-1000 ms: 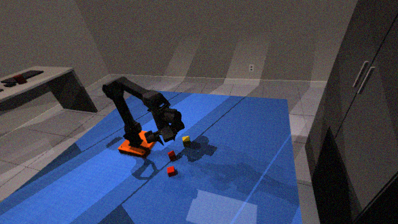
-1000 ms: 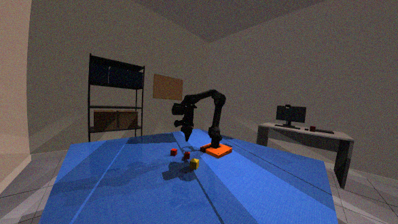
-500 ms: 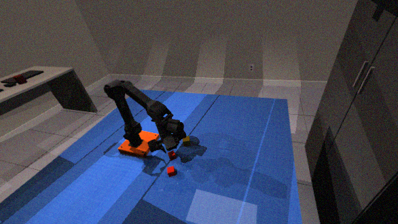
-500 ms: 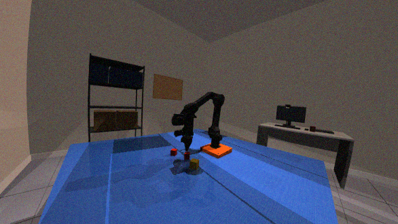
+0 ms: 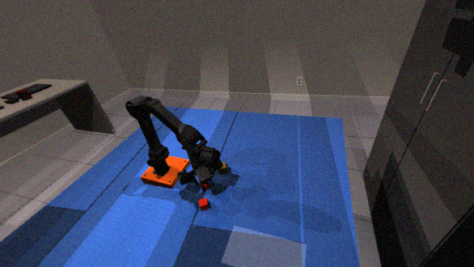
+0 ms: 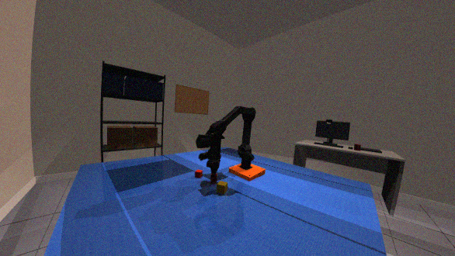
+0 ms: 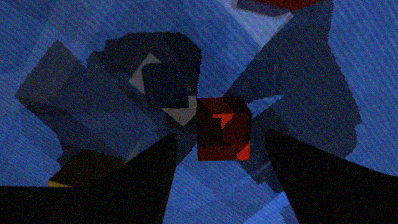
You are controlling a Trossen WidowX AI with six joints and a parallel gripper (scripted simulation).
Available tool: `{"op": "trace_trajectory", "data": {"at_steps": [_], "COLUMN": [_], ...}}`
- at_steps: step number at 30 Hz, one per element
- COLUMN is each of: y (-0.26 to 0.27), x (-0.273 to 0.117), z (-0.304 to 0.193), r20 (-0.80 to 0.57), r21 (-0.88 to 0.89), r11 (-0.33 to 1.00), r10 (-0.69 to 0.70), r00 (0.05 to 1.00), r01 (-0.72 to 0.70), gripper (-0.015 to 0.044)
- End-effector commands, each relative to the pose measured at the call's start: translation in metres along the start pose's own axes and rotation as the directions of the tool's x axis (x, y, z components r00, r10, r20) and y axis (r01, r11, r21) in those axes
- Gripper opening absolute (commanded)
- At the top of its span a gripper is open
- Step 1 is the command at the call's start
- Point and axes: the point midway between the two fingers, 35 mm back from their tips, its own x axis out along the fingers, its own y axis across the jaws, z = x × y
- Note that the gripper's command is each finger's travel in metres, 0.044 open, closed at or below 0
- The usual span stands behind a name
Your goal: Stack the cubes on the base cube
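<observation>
A red cube point(image 5: 205, 186) point(image 6: 213, 178) point(image 7: 224, 131) lies on the blue mat in shadow, under the gripper. The gripper point(image 5: 205, 181) point(image 6: 213, 173) point(image 7: 222, 133) is open and points down over this cube. In the wrist view the cube appears centred between the fingertips, with space on both sides; the exact height of the tips is hard to tell. A second red cube point(image 5: 204, 204) point(image 6: 199, 174) point(image 7: 290, 4) lies on the mat to one side. The yellow cube point(image 5: 223, 167) point(image 6: 222, 188) point(image 7: 87, 167), the apparent base, stands on the other side, partly hidden by a finger in the wrist view.
The arm's orange base plate point(image 5: 178, 164) point(image 6: 254, 171) stands on the blue mat point(image 5: 263, 133) point(image 6: 291, 229) near the cubes. A desk point(image 5: 69, 86) point(image 6: 388, 155), a shelf rack point(image 6: 132, 122) and a dark cabinet point(image 5: 421, 133) stand off the mat. Dark arm shadows cover the area around the cubes.
</observation>
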Motion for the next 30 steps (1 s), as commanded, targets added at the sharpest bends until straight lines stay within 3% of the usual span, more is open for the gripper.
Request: {"op": "trace_trajectory", "data": {"at_steps": [1, 9, 15, 30], "y": [-0.001, -0.002, -0.002, 0.001], "x": [0.008, 0.018, 0.018, -0.010], "z": [-0.001, -0.001, -0.001, 0.005], "r20": [-0.004, -0.004, -0.004, 0.012], "r21": [0.007, 0.007, 0.007, -0.022], "r11": [1.000, 1.000, 1.000, 1.000], "r10": [-0.006, -0.006, -0.006, -0.003], "r00": [1.000, 1.000, 1.000, 1.000], "r01": [0.006, 0.006, 0.006, 0.004], "gripper": [0.0265, 0.0265, 0.0108, 0.0105]}}
